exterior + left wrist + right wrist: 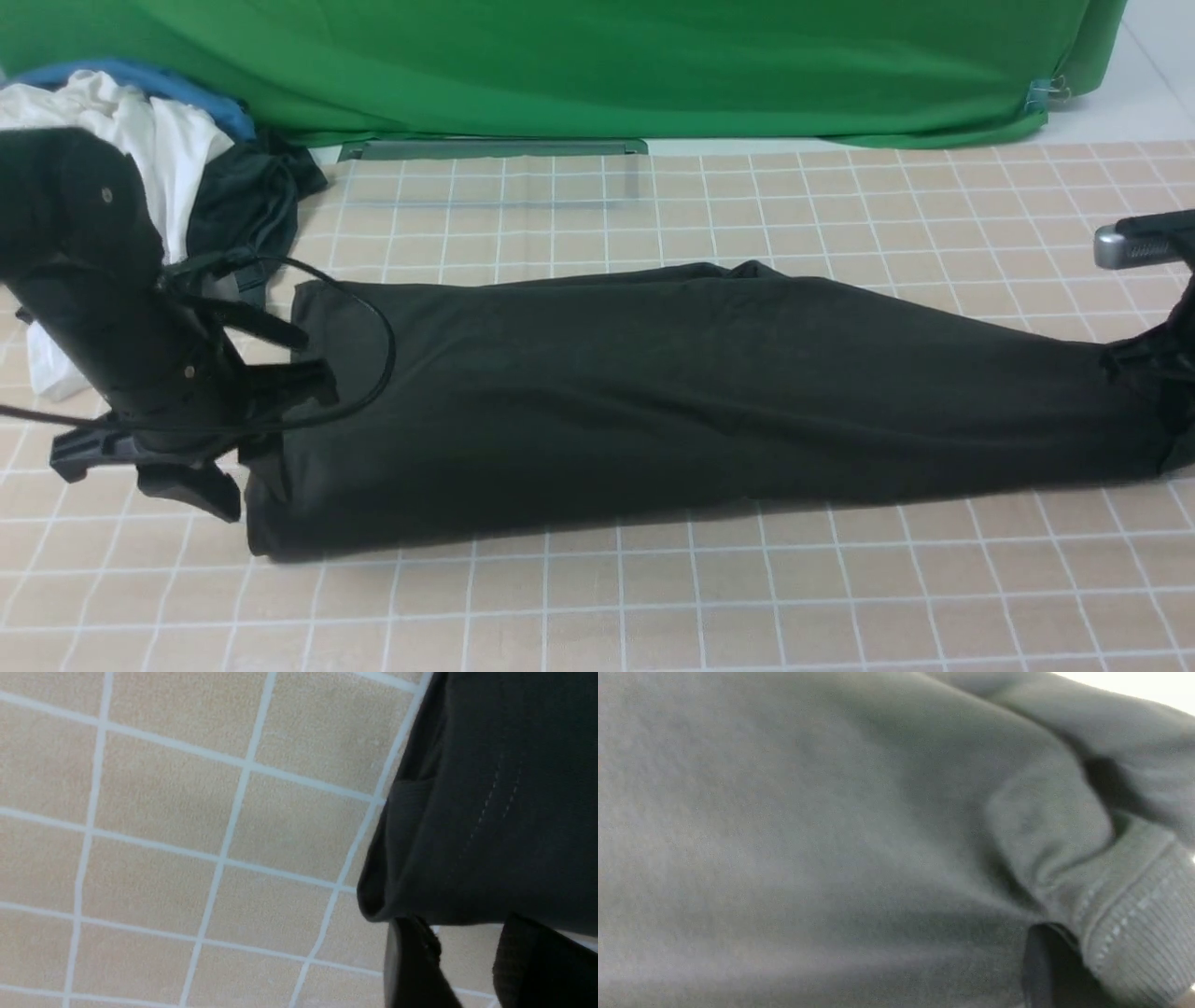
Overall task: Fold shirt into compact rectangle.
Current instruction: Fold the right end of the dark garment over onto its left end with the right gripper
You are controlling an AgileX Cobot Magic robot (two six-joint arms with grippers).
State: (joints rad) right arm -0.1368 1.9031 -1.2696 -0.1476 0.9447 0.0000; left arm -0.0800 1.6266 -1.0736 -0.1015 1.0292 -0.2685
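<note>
The shirt (653, 392) lies folded long across the mat (653, 607), its left end just off my spread left claw (467, 942), its right end pinched in my right claw (1167, 373), clothes (168, 140) heaped behind my left arm (84, 261).

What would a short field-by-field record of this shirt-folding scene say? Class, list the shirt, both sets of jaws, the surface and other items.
Shirt: black, folded into a long band lying left to right
Left jaws: open, at the shirt's left end, gripping nothing
Right jaws: shut on the shirt's right end
Surface: table with a tan grid pattern
Other items: pile of clothes at far left; green cloth behind
</note>
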